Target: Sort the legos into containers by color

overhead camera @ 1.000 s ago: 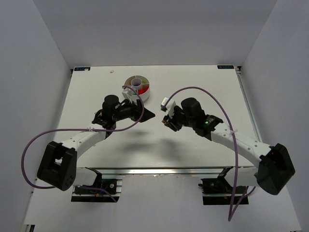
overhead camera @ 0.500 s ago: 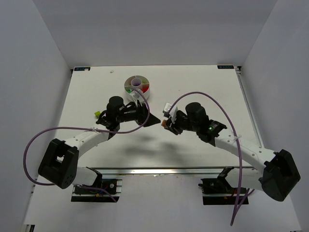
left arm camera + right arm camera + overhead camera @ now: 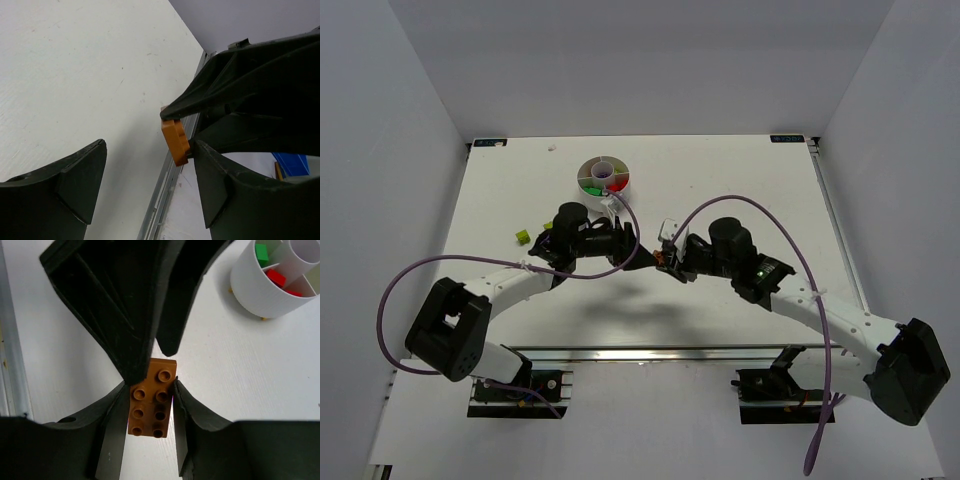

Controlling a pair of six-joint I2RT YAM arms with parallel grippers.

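Right wrist: lego (image 3: 151,399) in right pincer (image 3: 150,390)

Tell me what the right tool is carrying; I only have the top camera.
Observer: The right wrist camera shows the right tool shut on an orange brick.
Operator: Report the left tool.
Observer: The left tool is open, its fingers at the brick's far end, not clamped on it.
Operator: Count the studs.
Observer: Eight studs, two rows of four, facing the right wrist camera.
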